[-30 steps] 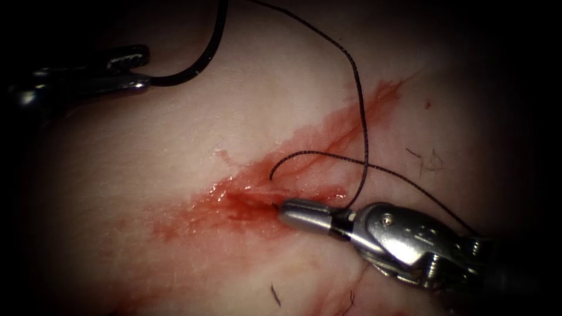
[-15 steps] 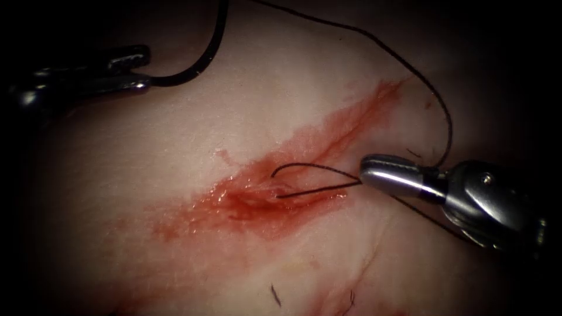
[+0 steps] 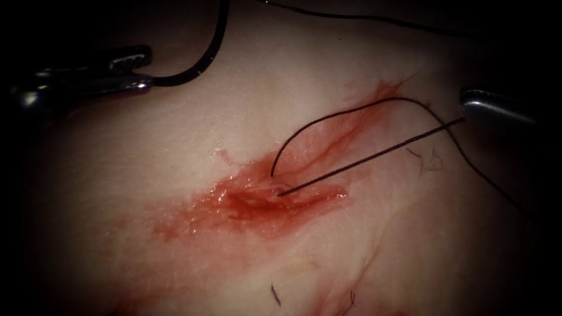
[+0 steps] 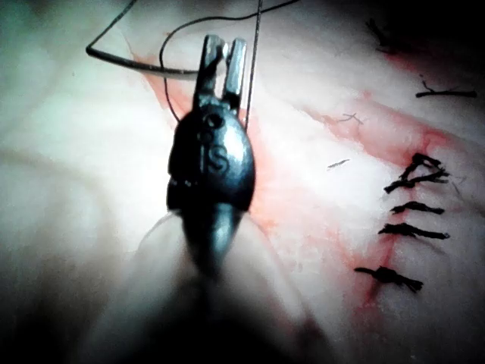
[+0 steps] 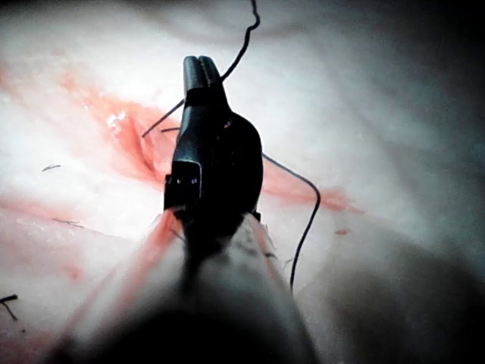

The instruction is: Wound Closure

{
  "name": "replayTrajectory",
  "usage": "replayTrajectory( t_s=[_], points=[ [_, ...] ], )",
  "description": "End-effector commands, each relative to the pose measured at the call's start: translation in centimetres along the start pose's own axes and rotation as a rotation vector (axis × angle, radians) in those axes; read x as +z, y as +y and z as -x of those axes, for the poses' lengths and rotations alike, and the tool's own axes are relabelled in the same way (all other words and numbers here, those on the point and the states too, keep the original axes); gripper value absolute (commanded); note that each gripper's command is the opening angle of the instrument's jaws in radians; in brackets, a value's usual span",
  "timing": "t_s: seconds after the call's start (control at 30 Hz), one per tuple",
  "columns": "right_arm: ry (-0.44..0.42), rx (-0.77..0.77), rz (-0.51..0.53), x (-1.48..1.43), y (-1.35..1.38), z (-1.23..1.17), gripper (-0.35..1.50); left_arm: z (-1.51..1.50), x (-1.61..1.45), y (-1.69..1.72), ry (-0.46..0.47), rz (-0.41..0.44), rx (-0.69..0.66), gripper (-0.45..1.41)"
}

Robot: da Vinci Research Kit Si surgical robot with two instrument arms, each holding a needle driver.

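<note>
Holding the thread [image 3: 374, 157] taut, the right tool [image 3: 468, 105] has its jaws clamped on it, away from the cut [image 3: 275, 196]; the left tool [image 3: 137, 73], jaws closed, grips the needle [image 3: 202, 61].

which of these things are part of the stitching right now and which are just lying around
Job in hand: left tool gripping needle near one end, needle not in tissue; right tool gripping thread, taut from the cut.

Lying about: cut thread ends; finished stitches; red fluid.
</note>
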Motion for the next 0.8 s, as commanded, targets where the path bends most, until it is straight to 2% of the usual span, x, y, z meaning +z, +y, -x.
replayTrajectory(
  t_s=[0.03,0.07,0.27,0.37,0.5,0.67,0.8],
  points=[
    [0.001,-0.007,-0.001,0.15,-0.02,0.08,1.09,0.05,0.05,-0.01,0.001,0.000,0.000,-0.45],
    [0.002,-0.011,-0.001,0.17,-0.04,0.12,1.26,0.05,0.05,-0.01,0.000,0.000,0.000,-0.45],
    [0.004,-0.017,-0.022,0.24,-0.22,0.57,1.36,0.05,0.05,-0.01,0.000,0.000,0.001,-0.45],
    [-0.032,-0.003,-0.062,0.26,-0.30,0.83,1.35,0.05,0.05,-0.01,0.001,0.003,0.001,-0.45],
    [-0.128,-0.029,-0.084,0.29,-0.40,1.24,1.23,0.05,0.05,-0.01,0.001,0.002,0.001,-0.45],
    [-0.257,-0.048,-0.073,0.45,-0.52,1.62,0.79,0.05,0.06,0.00,0.001,0.001,0.001,-0.45],
    [-0.279,-0.005,-0.046,0.68,-0.56,1.67,0.81,0.05,0.06,0.00,0.001,0.001,0.001,-0.45]
  ],
)
